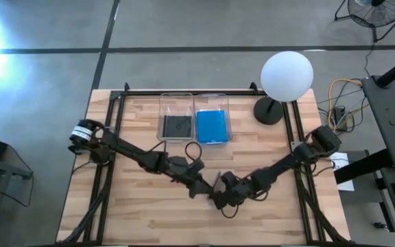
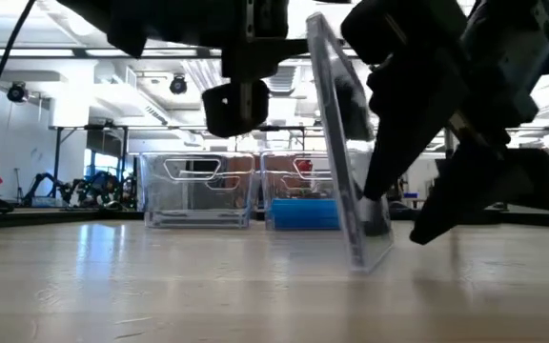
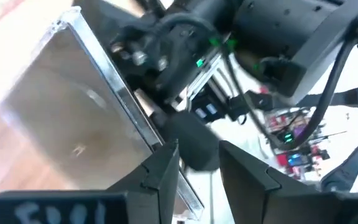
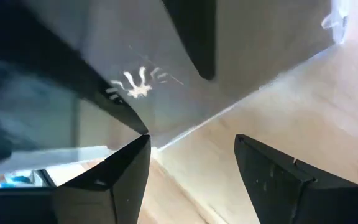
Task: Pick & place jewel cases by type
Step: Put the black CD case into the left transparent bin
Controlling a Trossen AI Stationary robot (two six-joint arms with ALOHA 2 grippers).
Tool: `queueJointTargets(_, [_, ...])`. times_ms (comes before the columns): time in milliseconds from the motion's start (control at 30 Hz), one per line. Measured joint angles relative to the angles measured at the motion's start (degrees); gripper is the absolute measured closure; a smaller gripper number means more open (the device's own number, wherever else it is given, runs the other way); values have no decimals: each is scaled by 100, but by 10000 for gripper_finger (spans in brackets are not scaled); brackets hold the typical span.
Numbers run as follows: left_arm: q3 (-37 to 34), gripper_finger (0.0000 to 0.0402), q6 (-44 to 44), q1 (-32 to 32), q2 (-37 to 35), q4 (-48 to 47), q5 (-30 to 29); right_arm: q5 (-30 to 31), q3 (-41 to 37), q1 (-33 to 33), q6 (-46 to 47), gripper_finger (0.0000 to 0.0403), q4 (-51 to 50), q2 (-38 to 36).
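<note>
My arms are both matte black, six jointed segments each. Left arm [image 1: 125, 152] has a white band near its base and a black cable looping off the wrist. Right arm [image 1: 286, 165] all dark. Right arm's body shows silver screws, green LEDs, black cables. Fingers [image 4: 278, 177] are dark, angular wedges.

You were working in a robotics lab or workshop: a polished concrete floor [image 1: 184, 27], a pedestal fan [image 1: 376, 12], loose cables [image 1: 341, 96], and open ceiling ducts with track lights [image 2: 174, 84] above other robot rigs [image 2: 65, 186] said so.
</note>
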Motion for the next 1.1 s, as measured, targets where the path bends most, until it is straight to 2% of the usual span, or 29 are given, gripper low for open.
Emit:
queueJointTargets(133, [-37,298,103,-24,3,-508,33,-78,-11,105,-19,175,-52,-9])
queueJointTargets(400, [-53,298,124,-45,18,89,75,-91,-71,178,-84,175,-13,-26])
queueJointTargets(867, [-55,298,-127,-84,53,216,152,57,-71,178,-484,175,6,-24])
queueJointTargets(1100, [-59,298,128,-113,61,425,247,196,-94,224,-502,175,156,-18])
